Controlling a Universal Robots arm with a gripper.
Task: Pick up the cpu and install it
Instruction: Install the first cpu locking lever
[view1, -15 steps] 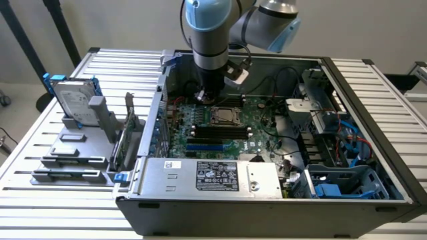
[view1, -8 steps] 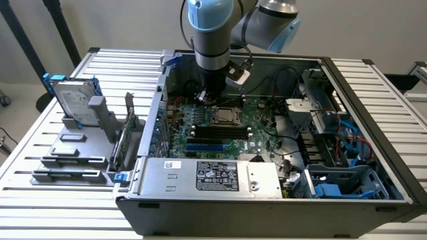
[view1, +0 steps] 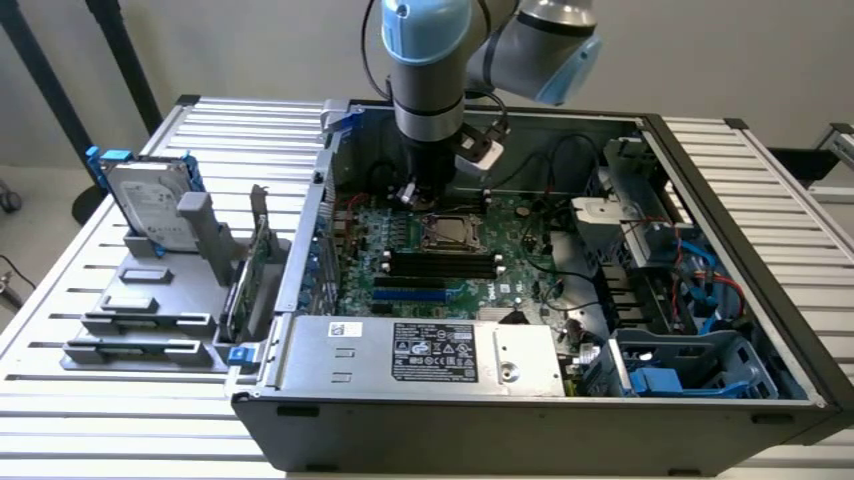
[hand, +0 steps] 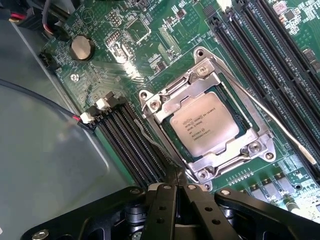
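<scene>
The small silver-topped square cpu (hand: 204, 123) already sits in its metal-framed motherboard socket (hand: 150, 106); black gripper (hand: 176, 189) hovers beside it, closed and empty.

My pincer (hand: 176, 192) is matte black, my arm (view1: 430, 70) silver-grey with pale blue caps. The cpu (hand: 204, 122) shows a silver-grey top with dark print, framed by shiny steel on the green motherboard (hand: 150, 45) with its black slots (hand: 131, 145).

Exterior view: even, soft room light, no hard shadows; inside of the pc case (view1: 694, 250) is darker at upper centre. Wrist view: bright glare spot on the motherboard (hand: 125, 62) at upper centre-left, metal socket frame (hand: 165, 107) shines; lower edge looks dark & blurred.
</scene>
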